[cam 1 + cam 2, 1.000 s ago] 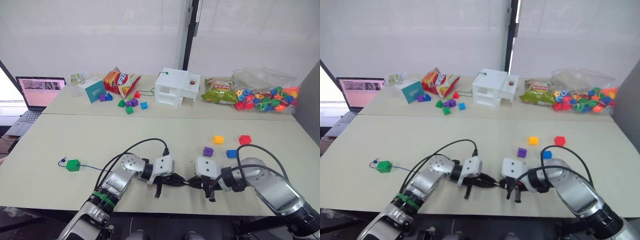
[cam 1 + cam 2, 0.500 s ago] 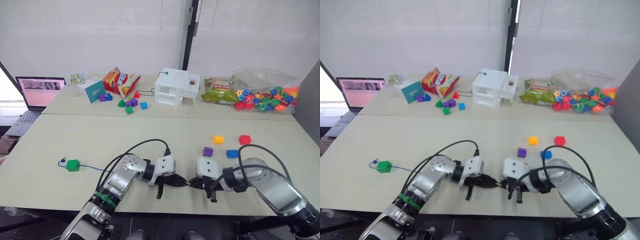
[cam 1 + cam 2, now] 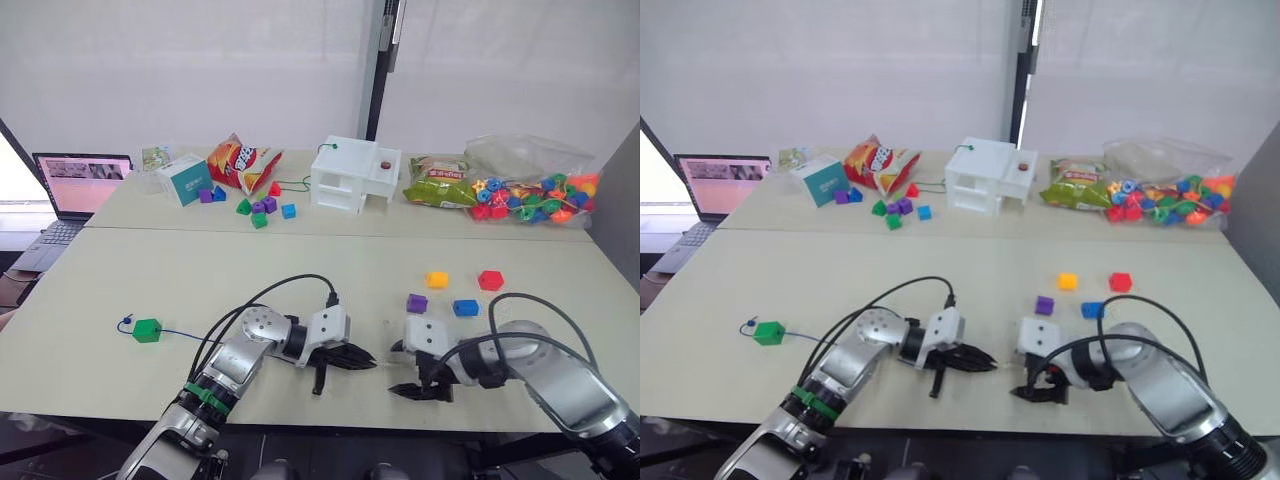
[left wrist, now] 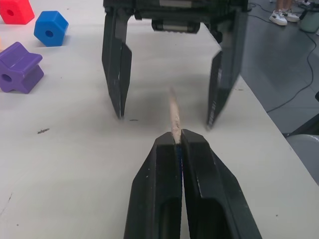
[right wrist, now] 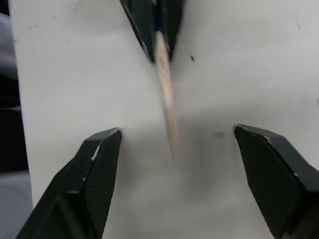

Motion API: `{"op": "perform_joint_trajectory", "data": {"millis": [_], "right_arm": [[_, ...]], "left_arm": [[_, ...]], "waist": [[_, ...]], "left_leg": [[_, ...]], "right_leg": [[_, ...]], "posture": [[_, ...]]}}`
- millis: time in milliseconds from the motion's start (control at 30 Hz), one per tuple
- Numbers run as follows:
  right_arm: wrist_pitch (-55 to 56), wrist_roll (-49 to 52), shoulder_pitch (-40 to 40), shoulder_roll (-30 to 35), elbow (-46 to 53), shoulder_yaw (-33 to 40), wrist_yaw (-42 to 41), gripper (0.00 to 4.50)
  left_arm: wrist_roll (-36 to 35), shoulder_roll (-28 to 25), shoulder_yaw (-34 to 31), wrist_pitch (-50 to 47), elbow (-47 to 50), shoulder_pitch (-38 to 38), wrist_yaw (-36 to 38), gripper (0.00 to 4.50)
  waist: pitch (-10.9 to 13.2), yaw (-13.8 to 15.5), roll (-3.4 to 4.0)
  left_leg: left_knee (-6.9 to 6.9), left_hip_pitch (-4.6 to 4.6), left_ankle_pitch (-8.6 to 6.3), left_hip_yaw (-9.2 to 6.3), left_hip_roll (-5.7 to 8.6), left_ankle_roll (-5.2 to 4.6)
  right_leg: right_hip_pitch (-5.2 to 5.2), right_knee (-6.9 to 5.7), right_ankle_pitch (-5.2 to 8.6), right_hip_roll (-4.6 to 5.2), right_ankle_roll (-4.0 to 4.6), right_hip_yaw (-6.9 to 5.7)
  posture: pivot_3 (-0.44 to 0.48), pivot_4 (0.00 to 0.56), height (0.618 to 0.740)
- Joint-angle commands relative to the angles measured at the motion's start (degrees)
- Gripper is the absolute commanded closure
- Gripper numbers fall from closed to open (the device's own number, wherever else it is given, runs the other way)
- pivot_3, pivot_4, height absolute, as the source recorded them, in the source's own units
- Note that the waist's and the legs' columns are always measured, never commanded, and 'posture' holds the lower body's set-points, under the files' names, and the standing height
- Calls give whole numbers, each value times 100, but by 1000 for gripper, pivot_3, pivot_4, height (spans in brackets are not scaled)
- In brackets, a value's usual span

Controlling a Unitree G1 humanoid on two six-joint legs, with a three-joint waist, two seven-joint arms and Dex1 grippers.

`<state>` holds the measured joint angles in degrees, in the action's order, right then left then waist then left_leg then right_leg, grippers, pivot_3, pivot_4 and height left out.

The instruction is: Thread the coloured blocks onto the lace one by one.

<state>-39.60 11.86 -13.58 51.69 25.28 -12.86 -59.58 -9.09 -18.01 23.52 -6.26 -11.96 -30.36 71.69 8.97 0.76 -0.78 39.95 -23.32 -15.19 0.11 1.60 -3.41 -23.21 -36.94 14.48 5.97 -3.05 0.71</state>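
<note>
While the green block sits at the far left of the near surface with the dark-blue lace running through it, only one of five blocks looks threaded, so the task is early. A short end of lace pokes out on the green block's left side; the rest trails right toward the left arm.

Left end effector is clamped shut on the lace just behind its pale stiff tip; the left wrist view shows the tip sticking out past the closed fingers, pointing at the other end effector. Right end effector faces it, fingers spread wide with nothing between them, tips touching or nearly touching the surface. From the right wrist view the tip points into the gap between the open right fingers but isn't gripped.

Still loose, right of centre on the near surface:
- purple block, closest to the right end effector
- blue block, just beside the purple one
- yellow block, behind them
- red block, farthest right

None touch the lace. Judgement: four blocks left. The right end effector needs to fetch one, probably purple, and bring its hole to the held tip.

Clutter on the far surface (small blocks, a snack bag, a white box, a bag of beads) looks uninvolved.
</note>
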Motion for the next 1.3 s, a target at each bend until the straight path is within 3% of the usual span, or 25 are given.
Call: {"op": "perform_joint_trajectory", "data": {"millis": [33, 133, 233, 400, 600, 833, 1300], "right_arm": [[-139, 245, 394, 56, 254, 736, 237, 791], [-332, 536, 928, -174, 442, 1490, 582, 791], [-740, 1031, 1512, -958, 831, 2601, 1282, 791], [-692, 1047, 2513, -1947, 1406, 3618, 2299, 791], [61, 406, 2953, -2962, 1485, 3525, 3554, 791], [665, -116, 2227, -3441, 357, 3470, 4587, 791], [726, -311, -458, -2975, -2173, 3429, 5308, 791]], "left_arm": [[-41, -92, -63, 84, 200, 55, 44, 4500], [-103, -232, -147, 48, 348, 154, 51, 4500], [-224, -449, -319, -89, 701, 388, -19, 4500], [-472, -690, -641, -502, 1324, 696, -228, 4500], [-701, -815, -832, -918, 1809, 838, -430, 4500], [-760, -831, -768, -1034, 1987, 941, -533, 4500], [-785, -756, -732, -1152, 2200, 1174, -843, 4500]], "waist": [[0, 5, 0], [0, 4, 0], [0, 3, 1], [-1, 23, 2], [-4, -13, 7], [-5, -31, 10], [-5, -65, 14]], "left_leg": [[0, 1, 0, 0, 0, 0], [-4, 0, 0, -2, -1, 0], [-6, 0, 0, -3, -6, 0], [-9, 3, 0, -7, -7, 0], [-10, 10, 2, -2, -6, 5], [-13, 19, 6, 7, -4, 10], [-17, 16, 7, 10, -3, 9]], "right_leg": [[0, 0, 0, 0, 0, 0], [2, 4, 0, 1, 0, 0], [0, 3, 0, 0, 0, 2], [4, 1, 0, 8, 0, 4], [3, -5, 0, 7, 0, 9], [4, -7, 0, -3, 0, 12], [2, -7, 0, -7, 1, 12]], "posture": [[0, 150, 740], [0, 150, 740], [0, 150, 740], [0, 150, 740], [0, 150, 740], [0, 150, 740], [0, 150, 740]]}}
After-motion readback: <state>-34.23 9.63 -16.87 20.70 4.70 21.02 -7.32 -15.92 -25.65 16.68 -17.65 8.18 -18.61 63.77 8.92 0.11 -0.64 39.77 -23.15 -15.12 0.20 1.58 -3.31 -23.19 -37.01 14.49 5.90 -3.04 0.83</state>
